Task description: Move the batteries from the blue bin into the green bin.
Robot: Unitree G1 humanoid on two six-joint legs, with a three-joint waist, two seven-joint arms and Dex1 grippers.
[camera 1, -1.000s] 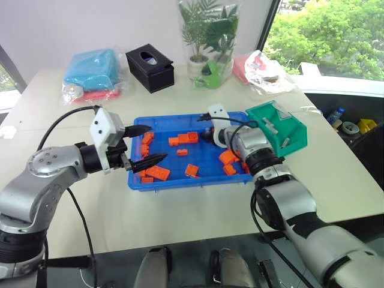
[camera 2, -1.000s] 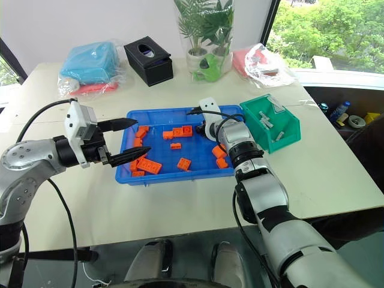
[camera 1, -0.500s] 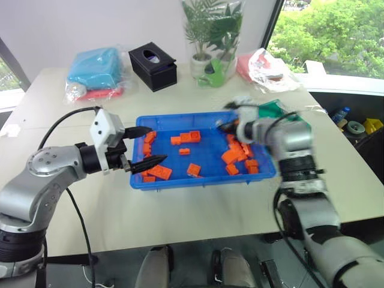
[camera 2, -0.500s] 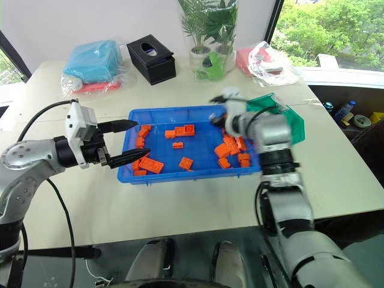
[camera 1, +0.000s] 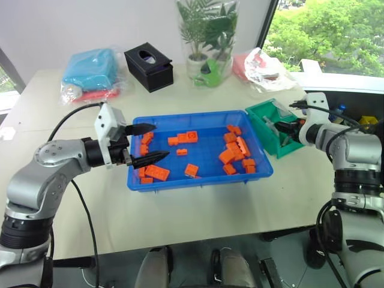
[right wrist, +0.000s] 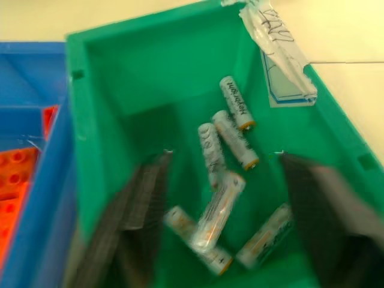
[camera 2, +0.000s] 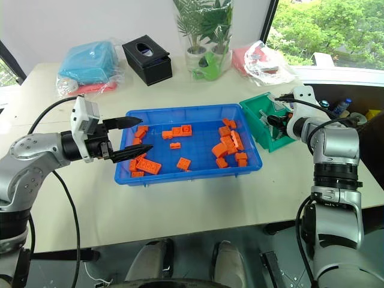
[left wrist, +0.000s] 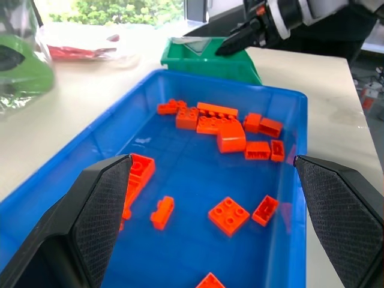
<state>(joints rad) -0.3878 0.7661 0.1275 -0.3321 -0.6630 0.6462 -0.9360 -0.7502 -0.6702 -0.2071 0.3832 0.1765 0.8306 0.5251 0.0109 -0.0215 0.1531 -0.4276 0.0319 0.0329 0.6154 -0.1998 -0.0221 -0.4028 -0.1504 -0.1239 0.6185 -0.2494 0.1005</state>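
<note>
Batteries in green bin, R end effector spread above, L end effector spread over blue bin

Beige table, blue bin, green bin

Silver batteries loose inside green bin

In the right wrist view the right gripper's fingers blur over the green bin. The lowest batteries overlap, and their printed labels are unreadable.
</note>
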